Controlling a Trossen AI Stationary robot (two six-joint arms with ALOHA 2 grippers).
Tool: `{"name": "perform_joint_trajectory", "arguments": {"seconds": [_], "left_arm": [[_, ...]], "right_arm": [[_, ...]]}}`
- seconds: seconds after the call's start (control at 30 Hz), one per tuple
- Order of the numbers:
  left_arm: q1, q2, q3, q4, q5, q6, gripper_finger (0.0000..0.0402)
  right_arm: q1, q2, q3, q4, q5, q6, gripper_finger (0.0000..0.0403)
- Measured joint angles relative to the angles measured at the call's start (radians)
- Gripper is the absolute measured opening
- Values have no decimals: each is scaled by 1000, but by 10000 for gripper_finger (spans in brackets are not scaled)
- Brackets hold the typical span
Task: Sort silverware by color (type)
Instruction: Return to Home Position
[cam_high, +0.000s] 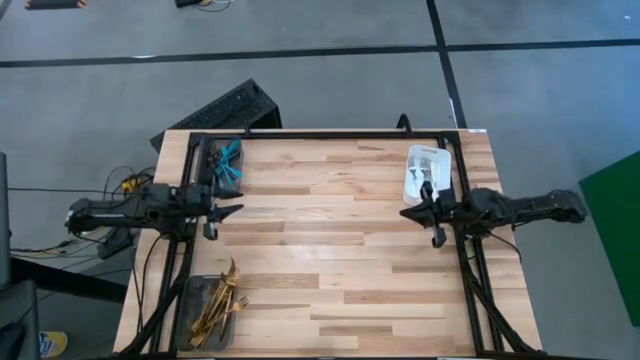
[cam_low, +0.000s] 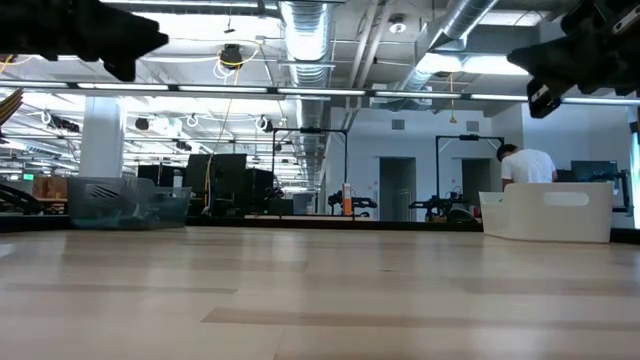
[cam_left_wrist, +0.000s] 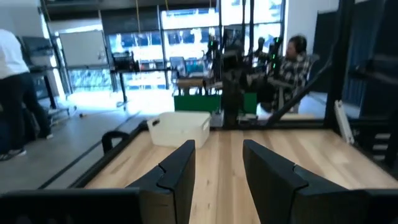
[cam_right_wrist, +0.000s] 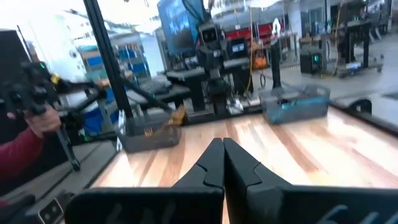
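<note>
A: So, taking the white tray (cam_high: 428, 149) as the mark, where does everything lie?

B: The silver pieces (cam_high: 428, 176) lie in it. The blue forks (cam_high: 230, 163) are in the blue bin (cam_right_wrist: 314, 99), straight across the table (cam_high: 340, 250) from the tray, along the same edge. The gold forks (cam_high: 218, 300) fill the gold bin (cam_high: 190, 292) at the corner diagonal to the tray.

A: And the grippers?

B: The right gripper (cam_high: 410, 212) hangs just beside the tray, fingers pressed together and empty. The left gripper (cam_high: 228, 212) is across the table from the tray, between the two bins. Its fingers are partly open with nothing between them.

A: What could go wrong?

B: I'd watch the gold. A few fork heads poke over the bin's rim on the side toward the left gripper. If that arm swings low on its way home, it could catch one and flip it onto the table. The right arm, so near the tray, could nudge its wall the same way.

A: Which view tells you what?

B: Only the high view shows all three colours sorted, but it doesn't settle the fingers; the wrist views do. The low view gives just the walls of a bin and the tray, plus gold fork tips at the left edge of the view. The right wrist view alone shows a person's red sleeve (cam_right_wrist: 25, 149) off the table, well away from the tray.
</note>
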Motion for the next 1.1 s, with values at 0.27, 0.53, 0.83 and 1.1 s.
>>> {"name": "perform_joint_trajectory", "arguments": {"seconds": [0.27,0.53,0.83,1.1], "left_arm": [[-2,-151,1,-173,21,-48,123],[-25,-150,-148,27,40,-39,123],[-29,-150,-212,82,49,-62,123],[-29,-149,-213,86,52,-58,123]], "right_arm": [[-3,-107,1,-60,1,-9,13],[21,-93,1,-71,5,39,13],[34,-92,-5,-49,33,42,13],[40,-72,-78,-30,67,65,13]]}}
